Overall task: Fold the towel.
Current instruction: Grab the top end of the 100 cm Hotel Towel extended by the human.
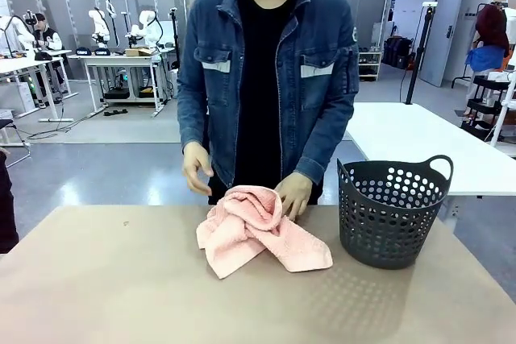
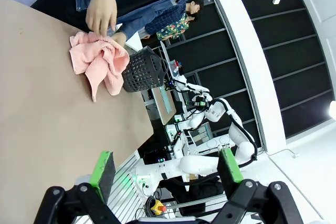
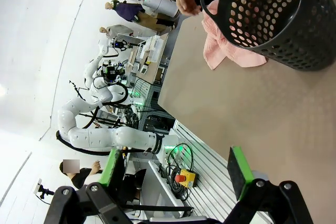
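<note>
Nearest the lens, the left claw (image 2: 166,167) hangs with its green pads spread wide and nothing between them, and the right claw (image 3: 176,169) is spread and bare in the same way. Both sit over the robot's side of the bench (image 1: 97,279), well apart from the cloth, which I take as standing back to leave the person room to work. Beyond a wide stretch of bare tan surface lies the salmon-pink terry towel (image 1: 258,239), near the middle of the far edge and right in front of the person. It is bunched into a loose heap with one corner trailing towards the robot's right, so I judge that no fold has been made yet and that it wants spreading flat first. Just beside it, on the robot's right, a dark perforated laundry basket (image 1: 391,215) stands upright with its handles up. It seems just clear of the trailing corner, though I cannot be certain. At the far edge, the person's hand nearer the basket (image 1: 294,195) rests on the top of the heap, probably steadying or arranging it, while the other hand (image 1: 195,168) hovers just above the bench, apart from the cloth. By count: two claws, one towel, one basket, two hands.
</note>
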